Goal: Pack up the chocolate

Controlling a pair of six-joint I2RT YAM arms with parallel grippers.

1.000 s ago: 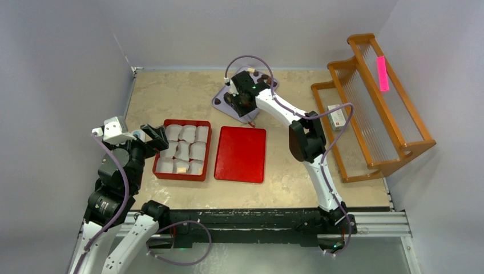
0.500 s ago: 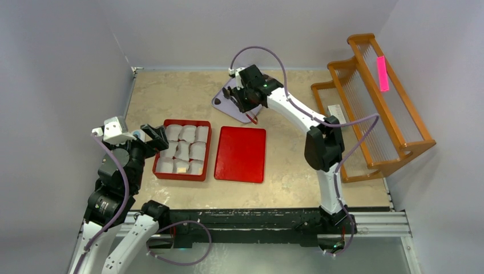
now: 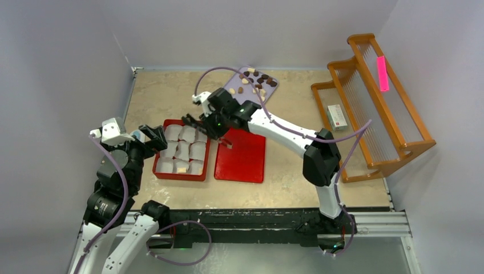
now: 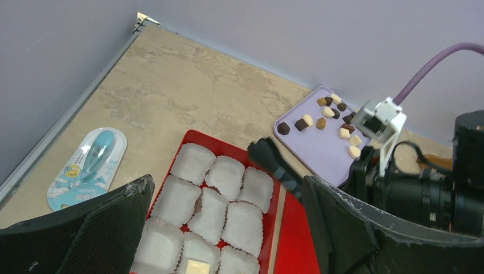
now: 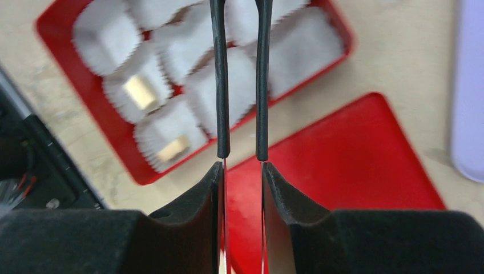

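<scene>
Stretched leftward, the right gripper [image 3: 193, 120] hangs over the red box [image 3: 182, 178], grasp unclear. The left gripper [image 3: 158, 140] gapes; beige table [image 3: 165, 94], grey walls [image 3: 68, 57].

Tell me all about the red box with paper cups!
The shallow red rectangular box looks like plastic and lies flat on the beige table. Nine crinkly white paper cups fill it, three by three. Two hold a pale square chocolate. A flat red lid lies beside it, not touching.
</scene>
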